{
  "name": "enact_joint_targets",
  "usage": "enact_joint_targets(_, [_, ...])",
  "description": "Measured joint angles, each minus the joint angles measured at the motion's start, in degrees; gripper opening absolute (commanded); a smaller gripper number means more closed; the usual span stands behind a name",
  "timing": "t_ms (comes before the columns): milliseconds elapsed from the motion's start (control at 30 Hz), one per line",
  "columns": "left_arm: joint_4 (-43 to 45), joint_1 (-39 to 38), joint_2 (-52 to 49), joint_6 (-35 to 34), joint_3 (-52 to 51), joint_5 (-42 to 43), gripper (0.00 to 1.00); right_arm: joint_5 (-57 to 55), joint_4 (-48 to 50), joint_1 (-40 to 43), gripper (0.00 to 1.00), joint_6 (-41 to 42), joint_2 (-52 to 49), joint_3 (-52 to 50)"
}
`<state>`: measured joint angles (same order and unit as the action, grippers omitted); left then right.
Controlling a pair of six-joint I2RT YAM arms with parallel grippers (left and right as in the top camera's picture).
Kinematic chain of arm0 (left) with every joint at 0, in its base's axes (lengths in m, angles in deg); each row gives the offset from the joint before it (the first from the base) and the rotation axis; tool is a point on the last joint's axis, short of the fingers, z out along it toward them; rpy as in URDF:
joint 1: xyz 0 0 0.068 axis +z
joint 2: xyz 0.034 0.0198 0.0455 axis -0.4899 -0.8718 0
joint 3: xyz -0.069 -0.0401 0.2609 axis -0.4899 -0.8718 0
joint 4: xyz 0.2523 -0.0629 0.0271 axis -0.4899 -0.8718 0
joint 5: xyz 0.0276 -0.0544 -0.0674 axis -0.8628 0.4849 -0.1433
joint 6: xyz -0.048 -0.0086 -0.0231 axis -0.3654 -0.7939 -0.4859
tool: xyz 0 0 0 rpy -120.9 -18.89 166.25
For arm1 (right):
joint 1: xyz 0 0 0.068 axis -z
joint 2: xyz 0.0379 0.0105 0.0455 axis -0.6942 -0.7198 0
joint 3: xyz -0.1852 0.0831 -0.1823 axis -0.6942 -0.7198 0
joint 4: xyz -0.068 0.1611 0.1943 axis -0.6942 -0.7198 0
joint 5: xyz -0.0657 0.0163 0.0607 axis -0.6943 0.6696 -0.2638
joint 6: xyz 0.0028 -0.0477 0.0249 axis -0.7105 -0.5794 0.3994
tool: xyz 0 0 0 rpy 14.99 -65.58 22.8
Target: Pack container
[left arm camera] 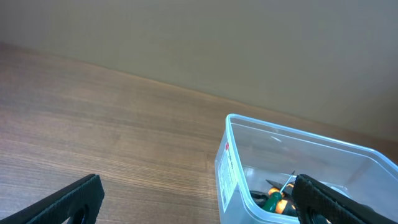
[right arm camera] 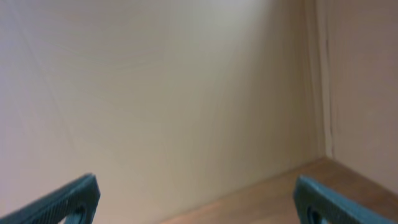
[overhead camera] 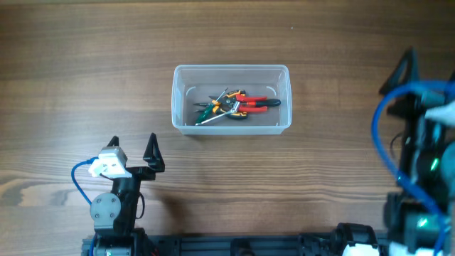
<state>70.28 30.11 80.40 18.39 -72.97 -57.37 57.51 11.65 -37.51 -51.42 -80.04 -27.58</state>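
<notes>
The container point(overhead camera: 180, 96), a clear plastic bin with a thick rim, stands in the middle of the wooden table. It holds several hand tools point(overhead camera: 234, 105): red-handled pliers, orange-and-black pliers and a green-handled screwdriver. In the left wrist view the container's near corner point(left arm camera: 225, 168) and the green screwdriver point(left arm camera: 274, 200) show. My left gripper point(overhead camera: 133, 148) is open and empty, near the front left, apart from the bin. My right gripper point(right arm camera: 196, 202) is open and empty, raised at the far right, facing a wall.
The right arm with blue cables point(overhead camera: 419, 142) fills the right edge of the overhead view. The left arm's base point(overhead camera: 114, 206) sits at the front edge. A beige wall point(right arm camera: 186, 81) backs the table.
</notes>
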Motion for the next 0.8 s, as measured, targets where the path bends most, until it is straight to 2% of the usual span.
enact_joint_targets(133, [0.0,0.0,0.0,0.0,0.0,0.0,1.0,-0.1,7.0,0.0,1.0,2.2,9.7,-12.3])
enact_joint_targets(267, [0.0,0.0,0.0,0.0,0.0,0.0,1.0,0.1,8.1,0.0,1.0,3.0,17.5,-21.2])
enact_joint_targets(800, [0.0,0.0,0.0,0.0,0.0,0.0,1.0,6.6,8.3,0.0,0.99,-0.5,30.8,-34.8])
